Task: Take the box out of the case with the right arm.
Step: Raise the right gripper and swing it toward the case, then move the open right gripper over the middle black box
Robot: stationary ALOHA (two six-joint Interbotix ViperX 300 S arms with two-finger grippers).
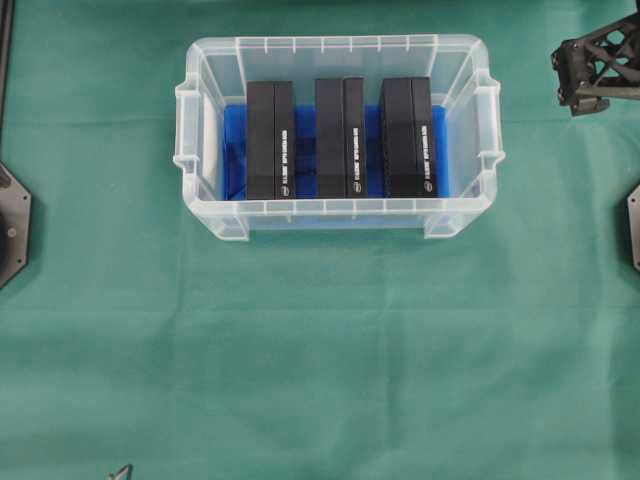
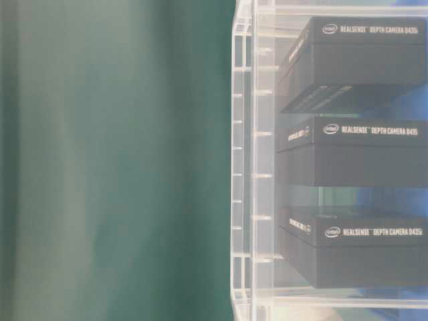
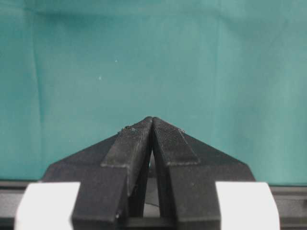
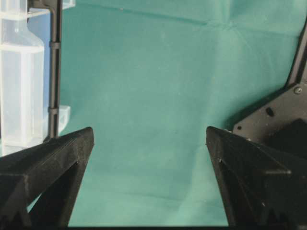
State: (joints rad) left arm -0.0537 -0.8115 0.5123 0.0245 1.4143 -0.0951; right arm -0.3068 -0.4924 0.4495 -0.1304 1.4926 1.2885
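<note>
Boxes (image 2: 361, 150) in case (image 2: 242, 167): Intel "REALSENSE DEPTH CAMERA D435i" and "D415" lettering.

1. Top box (image 2: 354, 63), upper right of the table-level view: white oval Intel logo followed by "REALSENSE DEPTH CAMERA D435i" along the edge facing the camera.
2. Middle box (image 2: 354, 150), right centre of the same view: Intel logo and "REALSENSE DEPTH CAMERA D415". A second white imprint on its left end face is too blurred to read.
3. Bottom box (image 2: 354, 251), lower right: Intel logo and "REALSENSE DEPTH CAMERA D435i".
4. Overhead view: each of the three boxes carries a white line of print, too small to read.
</note>
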